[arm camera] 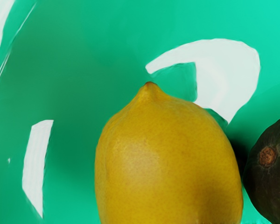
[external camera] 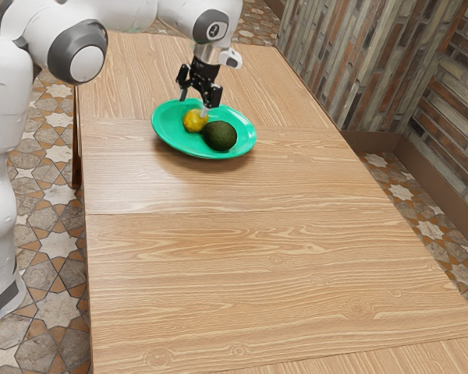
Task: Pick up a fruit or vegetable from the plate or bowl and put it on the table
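Note:
My gripper [external camera: 193, 104] points down over the green plate [external camera: 167, 129], its two fingers spread wide with a gap between them. Just below and between the fingertips lies a yellow lemon [external camera: 195, 121], resting on the plate; one fingertip comes down close beside it, near the avocado. The dark green avocado [external camera: 220, 135] lies next to the lemon on the same plate. In the wrist view the lemon [arm camera: 168, 158] is large and close under my hand, its pointed end showing, with the avocado [arm camera: 273, 175] beside it and the plate [arm camera: 84, 60] beneath both.
The plate stands on a long wooden table [external camera: 257, 257], whose bare top stretches toward the exterior view's bottom. A brick wall [external camera: 366, 62] rises beyond the table's edge at the exterior view's right. The arm's base is at the exterior view's left.

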Controlling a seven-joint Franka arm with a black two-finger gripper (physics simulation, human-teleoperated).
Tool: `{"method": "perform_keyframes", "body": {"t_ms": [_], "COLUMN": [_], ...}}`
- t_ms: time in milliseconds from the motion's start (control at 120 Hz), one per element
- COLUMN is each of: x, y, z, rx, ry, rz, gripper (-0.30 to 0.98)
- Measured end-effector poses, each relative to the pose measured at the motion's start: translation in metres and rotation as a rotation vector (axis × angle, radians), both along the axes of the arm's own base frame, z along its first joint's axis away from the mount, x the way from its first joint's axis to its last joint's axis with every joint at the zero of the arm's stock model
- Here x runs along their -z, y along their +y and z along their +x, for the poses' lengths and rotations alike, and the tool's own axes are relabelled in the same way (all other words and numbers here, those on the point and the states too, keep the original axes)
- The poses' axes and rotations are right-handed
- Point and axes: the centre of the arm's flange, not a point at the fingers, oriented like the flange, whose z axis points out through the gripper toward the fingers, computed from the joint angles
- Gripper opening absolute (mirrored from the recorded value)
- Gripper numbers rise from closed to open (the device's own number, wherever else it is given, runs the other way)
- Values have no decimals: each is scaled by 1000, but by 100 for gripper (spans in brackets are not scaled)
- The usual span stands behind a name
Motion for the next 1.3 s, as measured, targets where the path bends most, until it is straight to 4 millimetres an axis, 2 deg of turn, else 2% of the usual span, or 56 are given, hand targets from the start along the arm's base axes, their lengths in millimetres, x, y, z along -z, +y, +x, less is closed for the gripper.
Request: {"method": "perform_keyframes", "body": {"t_ms": [658,758,858,950,1167,1300], "x": [34,35,36,36,30,-2], "y": [-6,-4,-3,-1,-1,-7], "z": [12,12,11,10,10,3], "rx": [41,39,37,33,31,30], "ry": [-8,-14,-17,-21,-31,-61], "rz": [-53,-62,-68,-72,-73,-68], "gripper": [68,60,46,38,35,30]}}
